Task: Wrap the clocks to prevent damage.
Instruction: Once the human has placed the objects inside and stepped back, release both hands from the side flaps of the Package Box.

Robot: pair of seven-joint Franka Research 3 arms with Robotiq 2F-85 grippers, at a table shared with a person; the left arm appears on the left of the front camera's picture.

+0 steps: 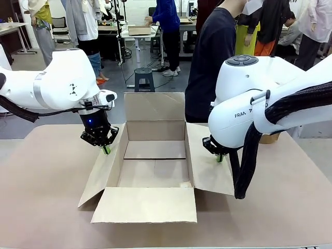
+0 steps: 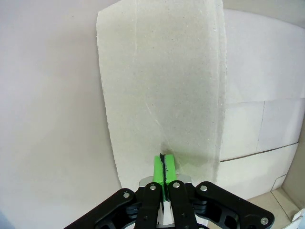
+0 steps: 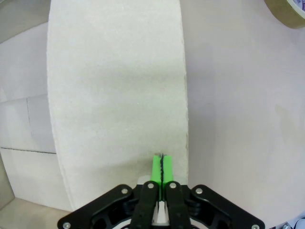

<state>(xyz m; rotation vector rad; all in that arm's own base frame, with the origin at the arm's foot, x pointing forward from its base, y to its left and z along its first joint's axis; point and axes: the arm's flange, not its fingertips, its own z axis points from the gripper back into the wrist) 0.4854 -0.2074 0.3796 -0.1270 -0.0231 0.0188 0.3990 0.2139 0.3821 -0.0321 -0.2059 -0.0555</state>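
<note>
Front view
- Box: cardboard box sits mid-table, all four flaps spread, open toward you.
- L arm: left gripper has its tip down on the left flap, fingers together, nothing between them.
- R arm: right gripper does the same on the right flap, fingers together, empty.
- Why: you're prob. pinning both side flaps outward so the mouth stays wide for loading.
- Person: person stands at the far edge, just behind the box.
- Clocks: can't tell where they are; box floor reads as bare cardboard.

Left wrist view
- Pads: green pads pressed flat vs each other, tips touching the left flap.
- Beside: table on one side, box interior on the other.

Right wrist view
- Pads: green pads closed together, tips on the right flap.
- Extra: tape roll lies on the table near the frame corner, apart from the flap.
- Stage: looks like prep only; wrapping not begun yet.
</note>
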